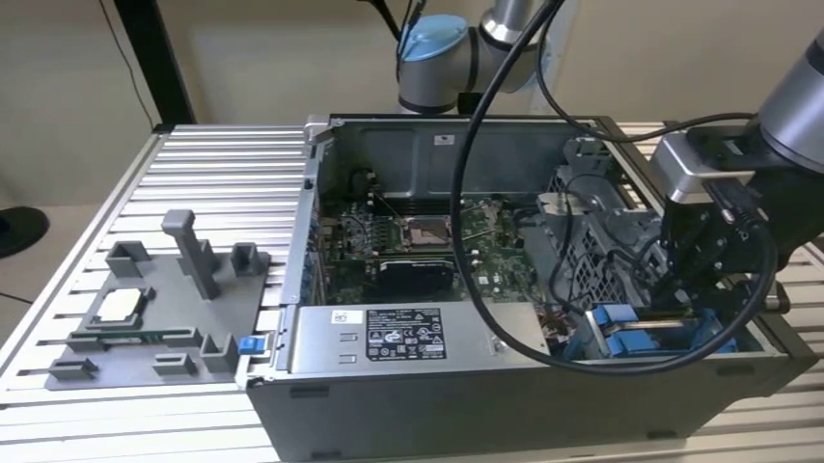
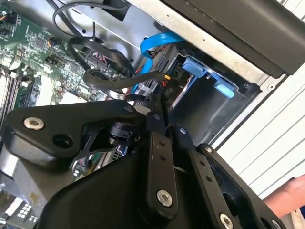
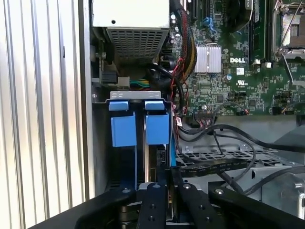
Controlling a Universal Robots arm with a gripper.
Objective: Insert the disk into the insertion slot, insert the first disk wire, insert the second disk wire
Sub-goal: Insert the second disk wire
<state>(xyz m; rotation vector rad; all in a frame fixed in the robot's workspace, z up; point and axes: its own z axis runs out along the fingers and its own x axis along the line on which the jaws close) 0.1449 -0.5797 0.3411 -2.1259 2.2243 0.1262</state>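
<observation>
With the pincer (image 3: 170,183) pressed together on a black cable (image 3: 217,167) just above the blue-railed insertion slot (image 3: 138,129) at the exterior view's lower right, where the disk apparently sits, a misaligned push could bend the connector.

A table (image 1: 219,159) of ribbed aluminium slats carries everything. An open computer case (image 1: 515,386) lies on its side on the slats, toward the exterior view's right, its interior facing up. Just beside it, on the exterior view's left, a grey plastic fixture tray (image 1: 142,323) rests flat on the slats, with upright posts and small parts seated in it. In the first wrist view the same ribbed surface (image 3: 38,119) runs alongside the case wall.
</observation>
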